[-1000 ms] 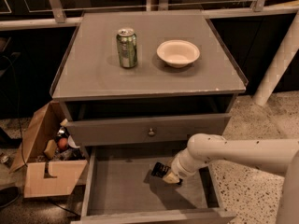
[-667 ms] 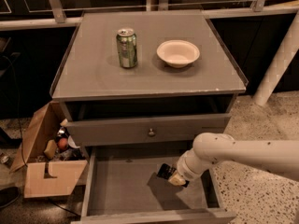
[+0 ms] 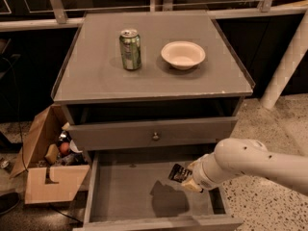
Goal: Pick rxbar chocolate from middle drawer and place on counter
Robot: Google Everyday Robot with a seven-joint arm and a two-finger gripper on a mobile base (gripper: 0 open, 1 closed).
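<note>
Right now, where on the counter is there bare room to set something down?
Bare: the counter strip in front of the soda can and bowl, plus its left edge. Tight: the gap between them. The gripper is over the right side of the middle drawer.

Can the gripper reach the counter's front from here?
Likely yes: the gripper holds rxbar chocolate over the open middle drawer, nothing above; soda can and bowl sit back on the counter.
</note>
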